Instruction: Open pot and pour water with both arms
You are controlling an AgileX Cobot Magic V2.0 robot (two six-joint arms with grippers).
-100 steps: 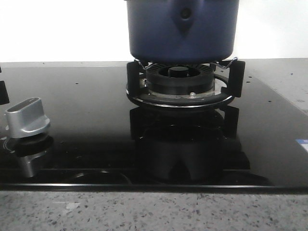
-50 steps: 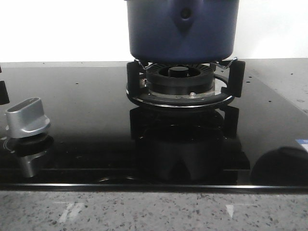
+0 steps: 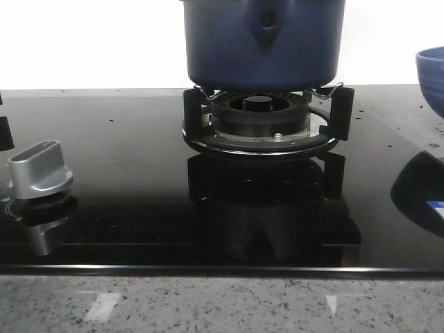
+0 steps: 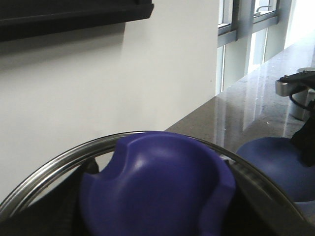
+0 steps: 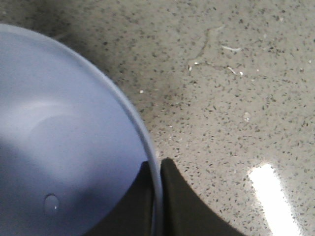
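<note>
On the burner (image 3: pixel 260 125) sits the pot (image 3: pixel 263 41); right gripper (image 5: pixel 157 196) pinches the bowl (image 5: pixel 59 147) rim. Left gripper's jaws apparently hidden behind lid knob (image 4: pixel 157 187); state unclear.

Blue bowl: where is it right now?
Front view: the blue bowl is at the far right edge, right of the pot on the burner, its rim pinched by the right gripper.
</note>
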